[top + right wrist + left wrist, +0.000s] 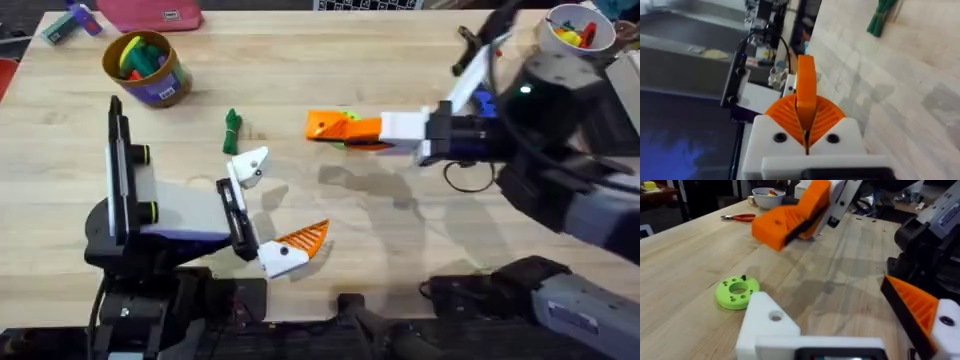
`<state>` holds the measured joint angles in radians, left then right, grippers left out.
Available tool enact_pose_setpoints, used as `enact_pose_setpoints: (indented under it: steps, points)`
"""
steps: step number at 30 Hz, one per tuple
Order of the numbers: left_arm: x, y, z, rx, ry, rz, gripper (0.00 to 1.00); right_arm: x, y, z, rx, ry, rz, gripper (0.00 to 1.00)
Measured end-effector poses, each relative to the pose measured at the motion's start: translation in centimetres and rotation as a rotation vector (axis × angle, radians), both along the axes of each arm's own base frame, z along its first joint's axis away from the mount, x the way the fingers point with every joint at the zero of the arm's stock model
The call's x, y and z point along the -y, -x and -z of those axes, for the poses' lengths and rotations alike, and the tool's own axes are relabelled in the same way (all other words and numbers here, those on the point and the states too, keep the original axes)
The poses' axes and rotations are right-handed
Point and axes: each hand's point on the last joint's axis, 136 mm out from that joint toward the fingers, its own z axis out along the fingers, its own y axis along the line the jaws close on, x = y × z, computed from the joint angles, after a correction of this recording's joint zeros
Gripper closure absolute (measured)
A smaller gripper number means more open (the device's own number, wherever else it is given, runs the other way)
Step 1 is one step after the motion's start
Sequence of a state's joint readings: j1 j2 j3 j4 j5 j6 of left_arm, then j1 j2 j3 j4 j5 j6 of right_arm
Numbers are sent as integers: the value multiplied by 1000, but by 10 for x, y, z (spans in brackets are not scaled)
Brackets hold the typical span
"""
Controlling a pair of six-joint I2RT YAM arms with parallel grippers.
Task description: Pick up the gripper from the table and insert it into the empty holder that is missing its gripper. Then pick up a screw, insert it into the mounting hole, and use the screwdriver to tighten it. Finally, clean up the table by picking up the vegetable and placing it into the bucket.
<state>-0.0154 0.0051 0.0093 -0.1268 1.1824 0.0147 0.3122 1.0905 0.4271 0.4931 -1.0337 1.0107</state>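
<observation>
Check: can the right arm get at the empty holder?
Probably yes: the right gripper, shut on the gripper, has only bare table between it and the holder.

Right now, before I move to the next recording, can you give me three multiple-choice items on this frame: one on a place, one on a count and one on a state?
1. The vegetable lies:
A. in the bucket
B. in a white bowl
C. on the table

2. Orange fingers mounted on the left gripper:
A. one
B. two
C. none

3. The right gripper is:
A. open and empty
B. shut on the gripper
C. shut on a screwdriver

Key:
1 C: the vegetable lies on bare wood, apart from the bucket.
2 A: the left gripper has one orange finger, and its other holder is bare.
3 B: the right gripper pinches the gripper between its pads.
</observation>
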Motion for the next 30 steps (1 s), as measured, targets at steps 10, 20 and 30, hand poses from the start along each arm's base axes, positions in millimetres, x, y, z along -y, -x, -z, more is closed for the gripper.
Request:
enact_pose_setpoints:
  steps: [10, 20, 30]
  points:
    - [0, 0, 0, 0, 0, 0, 15, -6, 9, 40, -149, -48, -227, 992]
    - [0, 0, 0, 0, 0, 0, 15, -8, 11, 38, -156, -100, -387, 992]
    - [0, 0, 0, -1, 0, 0, 15, -22, 5, 37, -168, -108, -467, 992]
